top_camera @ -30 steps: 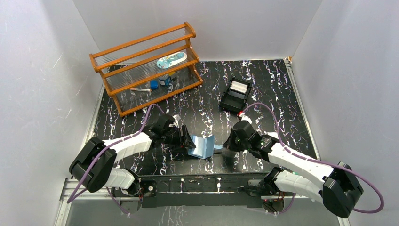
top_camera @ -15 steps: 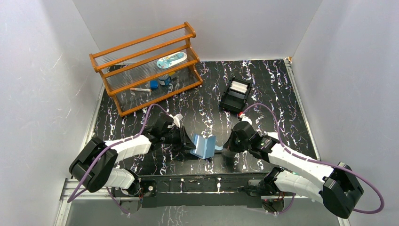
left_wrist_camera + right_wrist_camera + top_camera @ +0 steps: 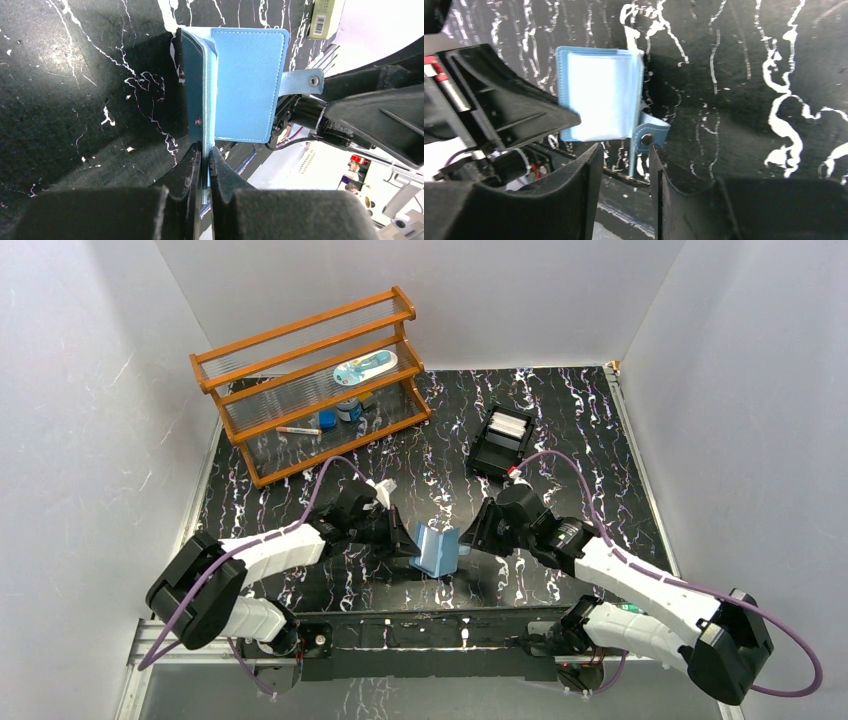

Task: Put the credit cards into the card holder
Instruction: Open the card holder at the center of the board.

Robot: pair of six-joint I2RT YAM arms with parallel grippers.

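Observation:
The blue card holder (image 3: 436, 550) stands half open on its edge on the black marbled table, between my two grippers. My left gripper (image 3: 406, 538) is shut on its left flap (image 3: 198, 90), which runs edge-on between the fingers (image 3: 192, 165). The other flap (image 3: 246, 85) and its snap tab (image 3: 302, 81) point toward the right arm. My right gripper (image 3: 624, 150) is open, its jaws straddling that flap's edge beside the snap tab (image 3: 651, 132) without clamping it. The pale inner pocket (image 3: 599, 95) faces the right wrist camera. Pale credit cards (image 3: 508, 425) lie in the black tray.
The black tray (image 3: 496, 452) sits behind the right gripper. A wooden rack (image 3: 310, 380) with small items on its shelves stands at the back left. White walls close in on both sides, and the arm bases line the near edge.
My left gripper closed on the holder's left flap. My right gripper opened, let go of the right flap and shifted slightly back. The holder folded to a narrower V.

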